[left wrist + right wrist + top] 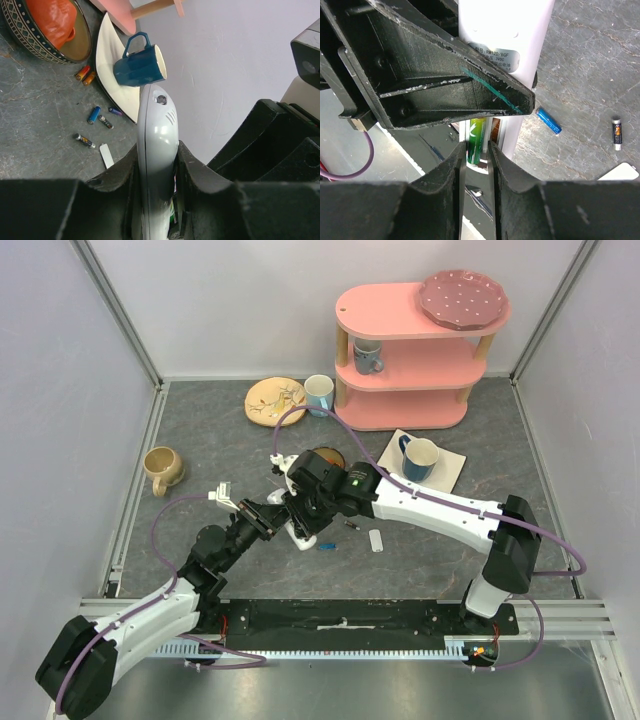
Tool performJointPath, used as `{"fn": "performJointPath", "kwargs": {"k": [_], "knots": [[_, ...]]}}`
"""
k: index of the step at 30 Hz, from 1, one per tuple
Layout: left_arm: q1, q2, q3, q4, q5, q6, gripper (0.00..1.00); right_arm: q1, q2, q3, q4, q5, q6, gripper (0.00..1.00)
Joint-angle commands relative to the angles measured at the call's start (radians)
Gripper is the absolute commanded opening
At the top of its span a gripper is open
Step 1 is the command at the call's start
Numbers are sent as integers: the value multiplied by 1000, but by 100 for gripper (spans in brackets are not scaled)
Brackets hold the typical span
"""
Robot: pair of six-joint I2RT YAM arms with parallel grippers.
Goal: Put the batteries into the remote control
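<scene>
My left gripper (157, 150) is shut on the remote control (157, 130), a slim white bar held on edge above the table; the top view shows the same grip, left gripper (280, 523) on the remote control (298, 532). A green battery (476, 134) sits in the slot of the remote control (520, 35). My right gripper (476, 146) straddles that battery, jaws slightly apart with thin gaps on both sides. On the table lie loose batteries: a blue one (549, 121), a dark one (616, 132), and several more, including a dark one (85, 140).
A small white cover piece (375, 539) lies near the loose batteries. A blue mug (420, 457) stands on a white plate (452, 468). Behind are a bowl (327, 457), a tan mug (162, 468), a plate (275, 400), a cup (319, 393) and a pink shelf (410, 350).
</scene>
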Motion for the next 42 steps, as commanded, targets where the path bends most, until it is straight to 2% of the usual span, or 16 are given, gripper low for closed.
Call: {"fn": "performJointPath", "kwargs": {"k": [1,11,18,26,42], "knots": [[-27,-26,-82,127,61,-77,2,-6,28,60,96,40,-18,31],[-27,-38,-90,123,55,-72,2,-6,27,58,70,42,-30,36],[-27,-55,-90,101,52,-64,2,-6,21,55,59,43,-41,43],[-27,-58,-93,96,49,-63,2,-6,13,61,45,60,-46,43],[-27,-58,-99,84,38,-49,2,-13,-64,80,-22,102,-60,51]]}}
